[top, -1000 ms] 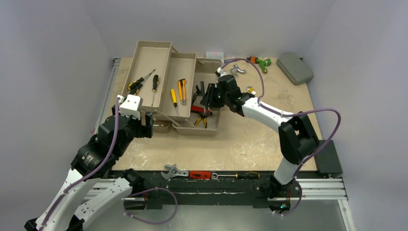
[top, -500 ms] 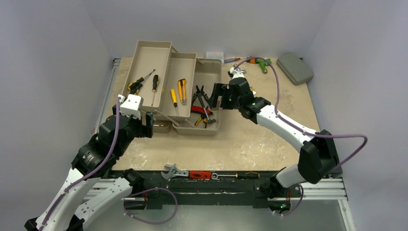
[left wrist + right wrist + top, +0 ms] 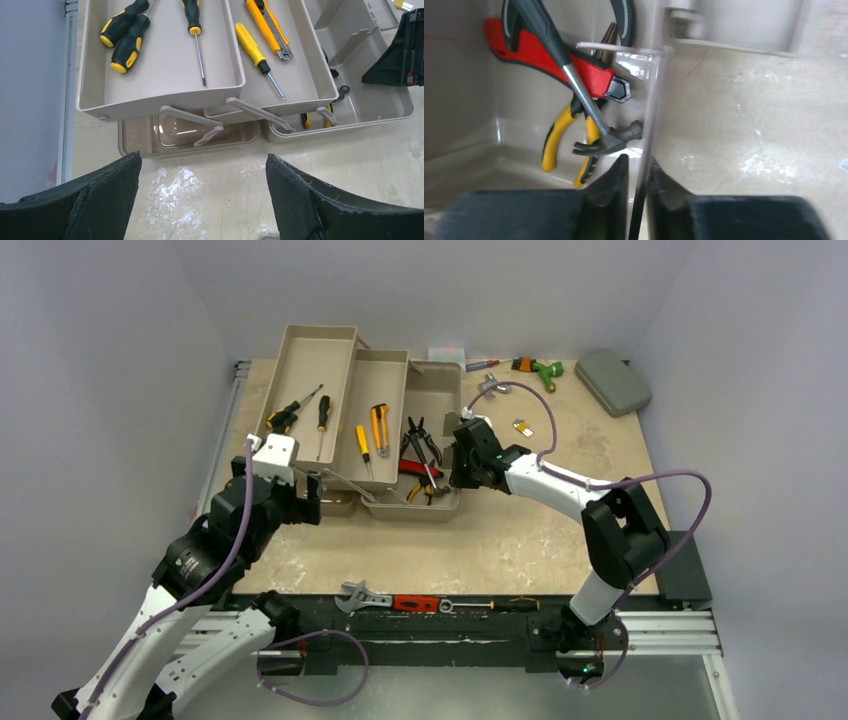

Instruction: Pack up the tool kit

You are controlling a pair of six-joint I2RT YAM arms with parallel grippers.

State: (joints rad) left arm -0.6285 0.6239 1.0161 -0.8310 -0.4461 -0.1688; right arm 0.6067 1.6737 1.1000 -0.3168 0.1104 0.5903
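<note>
Right wrist view: right gripper (image 3: 638, 167) is pinching beige side panel (image 3: 651, 100) of open toolbox (image 3: 435, 395) at table (image 3: 560, 530) rear, fingers nearly together, prob. to swing it shut. Left gripper (image 3: 202, 172) is hovering wide open, empty.

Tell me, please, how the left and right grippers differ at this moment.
The left gripper stands wide open and empty; the right gripper is pinched shut on the toolbox wall. The left gripper hovers over the table in front of the toolbox; the right gripper sits at its edge near yellow-handled pliers. Both have black fingers.
</note>
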